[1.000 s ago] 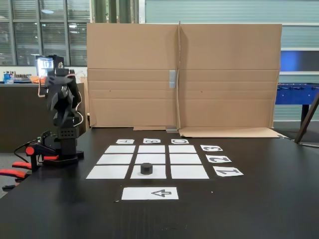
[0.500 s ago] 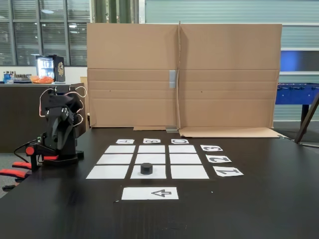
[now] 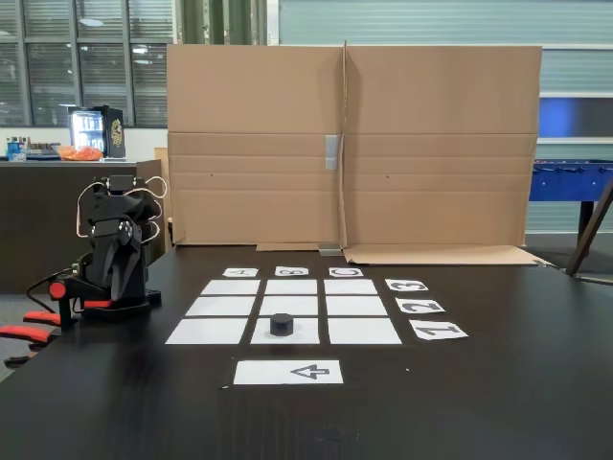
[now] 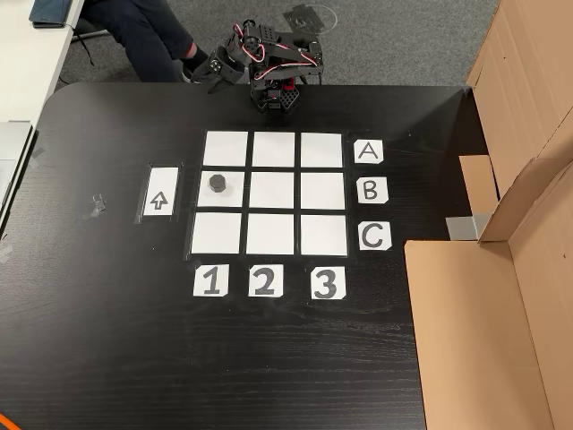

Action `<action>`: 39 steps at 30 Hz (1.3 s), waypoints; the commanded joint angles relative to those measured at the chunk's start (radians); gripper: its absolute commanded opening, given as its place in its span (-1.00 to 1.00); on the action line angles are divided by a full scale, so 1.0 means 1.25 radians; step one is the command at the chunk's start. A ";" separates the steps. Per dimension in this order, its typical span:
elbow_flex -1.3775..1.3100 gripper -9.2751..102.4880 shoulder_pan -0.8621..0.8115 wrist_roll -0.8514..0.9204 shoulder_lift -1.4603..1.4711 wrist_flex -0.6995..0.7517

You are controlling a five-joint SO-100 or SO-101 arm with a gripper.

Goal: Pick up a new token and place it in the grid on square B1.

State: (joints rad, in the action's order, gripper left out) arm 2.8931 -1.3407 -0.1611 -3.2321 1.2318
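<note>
From the fixed view, one black token (image 3: 281, 324) sits upright on square B1 (image 3: 285, 332), the middle sheet of the grid's (image 3: 287, 308) row nearest the counter's (image 3: 498, 393) near edge. Nine white sheets make up the grid; one arrow sheet (image 3: 288, 372) lies just in front. One arm (image 3: 113, 251) is folded up near the counter's left edge; I cannot tell how its jaws stand.

In the other view, the single token (image 4: 218, 184) stands flat side up, round, with no long axis, inside B1 (image 4: 223, 189). Six label cards (image 4: 369, 190) flank the grid (image 4: 272, 192). The arm (image 4: 269, 64) crouches at the counter's (image 4: 107, 340) top edge.
</note>
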 commanded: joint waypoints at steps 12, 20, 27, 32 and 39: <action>0.029 -0.59 -0.004 0.011 -0.072 0.011; 0.031 -0.60 -0.001 0.013 -0.072 0.011; 0.031 -0.60 0.000 0.013 -0.072 0.011; 0.028 -0.59 0.000 0.016 -0.072 0.012; 0.027 -0.59 0.001 0.016 -0.072 0.012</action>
State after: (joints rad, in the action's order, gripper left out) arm 2.9360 -1.3407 -0.1488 -3.3211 1.2441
